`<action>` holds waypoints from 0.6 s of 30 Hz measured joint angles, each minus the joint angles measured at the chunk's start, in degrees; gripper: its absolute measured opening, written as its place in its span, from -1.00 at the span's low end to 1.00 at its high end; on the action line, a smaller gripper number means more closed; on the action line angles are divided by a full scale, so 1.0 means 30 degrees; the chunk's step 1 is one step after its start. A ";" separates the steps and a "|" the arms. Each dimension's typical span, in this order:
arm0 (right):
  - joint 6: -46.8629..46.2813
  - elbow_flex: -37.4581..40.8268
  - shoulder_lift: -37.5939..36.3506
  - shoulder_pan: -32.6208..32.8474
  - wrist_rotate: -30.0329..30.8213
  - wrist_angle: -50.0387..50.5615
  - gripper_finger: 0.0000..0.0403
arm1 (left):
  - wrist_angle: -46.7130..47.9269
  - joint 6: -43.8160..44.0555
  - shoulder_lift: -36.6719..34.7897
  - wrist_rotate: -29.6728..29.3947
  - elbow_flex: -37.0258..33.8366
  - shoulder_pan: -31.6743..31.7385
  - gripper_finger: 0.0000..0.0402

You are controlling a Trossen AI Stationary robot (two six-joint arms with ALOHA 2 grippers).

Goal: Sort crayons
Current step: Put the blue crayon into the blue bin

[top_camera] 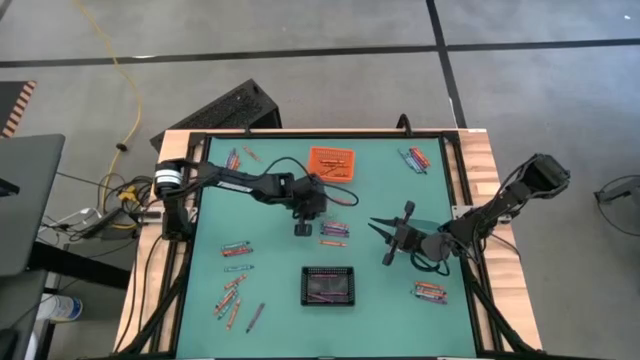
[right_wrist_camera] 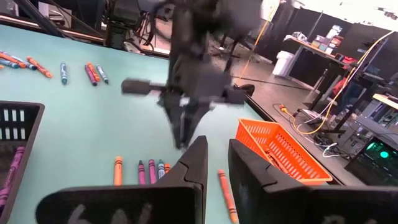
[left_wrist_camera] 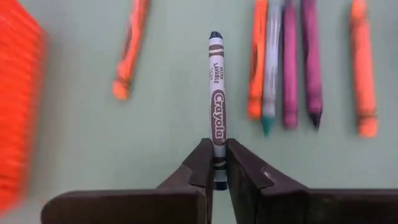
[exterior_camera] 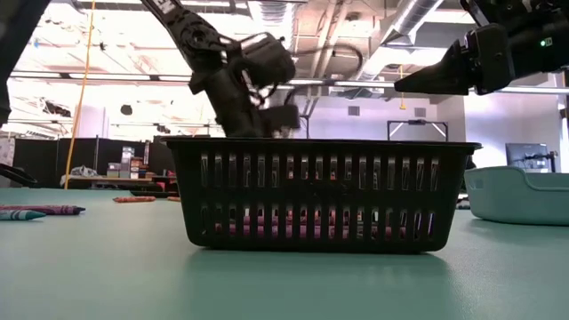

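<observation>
Left gripper (left_wrist_camera: 216, 163) is clamped on a grey crayon (left_wrist_camera: 216, 93), pinching its lower end; the crayon points straight out past the fingertips. In the high view the left gripper (top_camera: 303, 228) sits near worktop centre, at about 11 o'clock from the black bin (top_camera: 329, 285) and about 7 o'clock from the orange bin (top_camera: 332, 161).

Just beside the held crayon, a row of crayons (left_wrist_camera: 311, 62) lies on the green worktop (top_camera: 270, 330): orange, teal-tipped, two purple, then another orange. One more orange crayon (left_wrist_camera: 129, 46) lies apart on the other side, toward the orange bin. In the high view that row (top_camera: 334, 230) is at 3 o'clock of the left gripper, touching nothing.

Right gripper (top_camera: 380, 240) hangs above the worktop at 2 o'clock from the black bin, next to the teal bin (exterior_camera: 520, 193). Its fingers (right_wrist_camera: 198, 160) stand slightly parted with nothing between them.

Other crayons are spread around:
- cluster (top_camera: 235, 297) at 9 o'clock of the black bin
- pair of groups (top_camera: 237, 249) higher on the left side
- group (top_camera: 415, 158) at the worktop's 1 o'clock corner
- group (top_camera: 431, 291) at 3 o'clock of the black bin
- some purple ones inside the black bin (exterior_camera: 320, 196), seen through the slats
</observation>
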State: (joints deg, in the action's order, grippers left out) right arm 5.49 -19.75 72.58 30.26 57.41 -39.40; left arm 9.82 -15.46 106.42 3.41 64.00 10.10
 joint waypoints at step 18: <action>0.3889 -0.1317 -0.1393 0.2872 0.0861 -0.1786 -0.67 | -0.9606 0.0855 0.2327 0.4703 0.0970 -0.2028 -0.93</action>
State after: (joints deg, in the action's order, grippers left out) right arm 17.15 -23.70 68.40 38.88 59.99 -44.75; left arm -19.00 -12.89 113.40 17.52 66.91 4.01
